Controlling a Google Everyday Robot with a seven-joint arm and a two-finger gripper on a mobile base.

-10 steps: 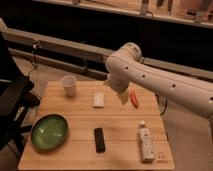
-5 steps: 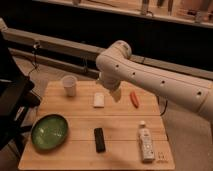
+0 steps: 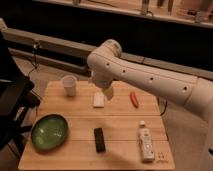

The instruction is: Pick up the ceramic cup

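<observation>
Tabletop (image 3: 120, 125) with green bowl (image 3: 50, 132) nearest; beyond it the gripper (image 3: 106, 92), open or closed cannot be told, has swung left from the red object (image 3: 134, 98) to above the white block (image 3: 99, 100), nearing the ceramic cup (image 3: 69, 85), which stands upright and ungrasped at the far-left corner.

arm (image 3: 145, 80) swung further left over the tabletop (image 3: 122, 125), gripper (image 3: 107, 93) now above the white block (image 3: 99, 100), closer to the ceramic cup (image 3: 69, 85)
</observation>
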